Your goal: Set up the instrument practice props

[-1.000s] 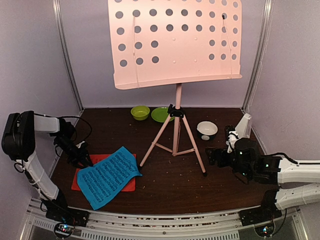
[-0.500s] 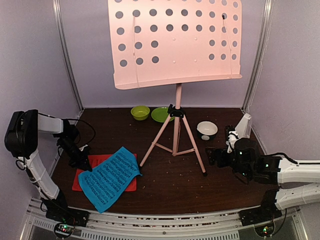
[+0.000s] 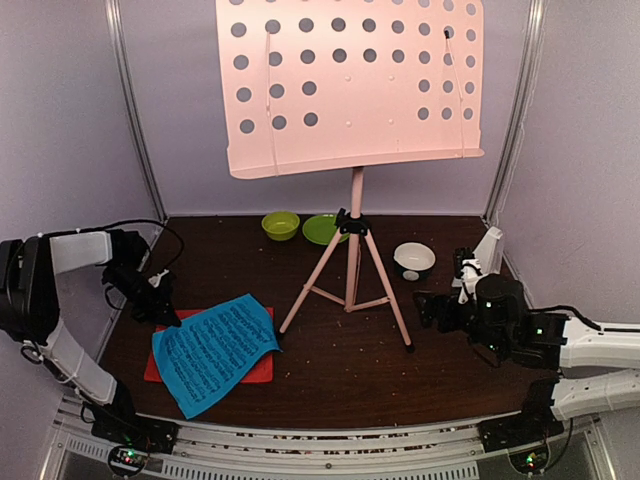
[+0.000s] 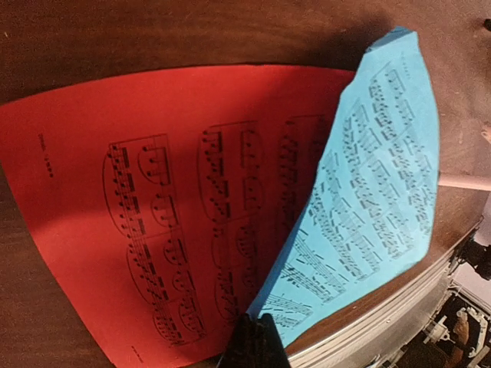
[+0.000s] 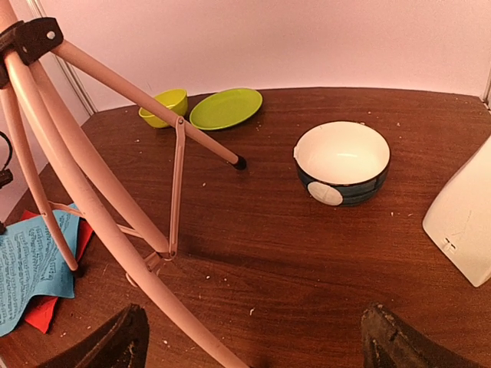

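A blue music sheet [image 3: 215, 350] lies partly over a red music sheet [image 3: 260, 371] at the front left of the table. My left gripper [image 3: 170, 318] is shut on the blue sheet's left edge; in the left wrist view the blue sheet [image 4: 368, 192] curls up off the red sheet [image 4: 153, 207] from the closed gripper [image 4: 259, 323]. The pale pink music stand [image 3: 350, 85] stands mid-table on its tripod [image 5: 92, 207]. The white metronome [image 3: 488, 250] stands at the right, beside my open right gripper [image 3: 424, 310], which is empty [image 5: 253, 345] in the right wrist view.
A white bowl with a dark base [image 3: 414, 260] sits right of the tripod, just ahead of the right gripper. A lime green bowl [image 3: 280, 225] and plate [image 3: 322, 229] sit at the back behind the stand. The booth's walls close in on both sides.
My left gripper has shut on the blue sheet's edge and raised it a little, drawing the sheet slightly left. The right arm has barely moved.
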Robot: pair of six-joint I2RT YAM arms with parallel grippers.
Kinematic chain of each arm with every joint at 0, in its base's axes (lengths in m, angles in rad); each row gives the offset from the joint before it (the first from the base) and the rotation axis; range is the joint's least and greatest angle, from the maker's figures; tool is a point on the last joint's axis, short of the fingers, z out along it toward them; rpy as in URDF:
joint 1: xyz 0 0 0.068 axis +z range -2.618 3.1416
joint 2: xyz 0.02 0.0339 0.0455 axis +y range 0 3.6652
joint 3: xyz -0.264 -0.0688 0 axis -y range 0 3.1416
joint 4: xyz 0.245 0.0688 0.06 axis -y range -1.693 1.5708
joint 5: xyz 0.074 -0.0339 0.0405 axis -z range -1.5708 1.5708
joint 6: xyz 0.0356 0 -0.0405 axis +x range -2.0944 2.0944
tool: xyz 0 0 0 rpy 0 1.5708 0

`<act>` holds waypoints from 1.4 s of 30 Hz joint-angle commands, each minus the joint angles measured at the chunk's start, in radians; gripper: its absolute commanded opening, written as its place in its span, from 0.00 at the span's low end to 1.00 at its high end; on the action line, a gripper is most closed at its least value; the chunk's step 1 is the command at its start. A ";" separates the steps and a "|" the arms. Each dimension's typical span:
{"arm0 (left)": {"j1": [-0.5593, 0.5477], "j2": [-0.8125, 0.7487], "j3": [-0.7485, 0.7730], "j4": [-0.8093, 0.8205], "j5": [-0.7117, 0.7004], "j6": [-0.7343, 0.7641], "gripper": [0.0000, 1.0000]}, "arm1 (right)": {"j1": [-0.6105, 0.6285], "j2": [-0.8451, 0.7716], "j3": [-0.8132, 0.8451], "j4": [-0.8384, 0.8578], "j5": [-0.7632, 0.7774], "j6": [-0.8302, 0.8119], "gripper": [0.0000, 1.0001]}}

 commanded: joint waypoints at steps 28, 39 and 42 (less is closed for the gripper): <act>-0.185 -0.710 0.001 -0.017 0.116 -0.178 0.00 | 0.071 -0.029 0.159 -0.033 -0.161 -0.116 0.97; -0.185 -0.848 -0.037 -0.035 0.229 -0.232 0.00 | 0.114 0.029 0.181 0.013 -0.226 -0.121 0.96; -0.185 -0.838 -0.093 0.026 0.279 -0.291 0.00 | 0.123 0.026 0.165 0.030 -0.221 -0.107 0.95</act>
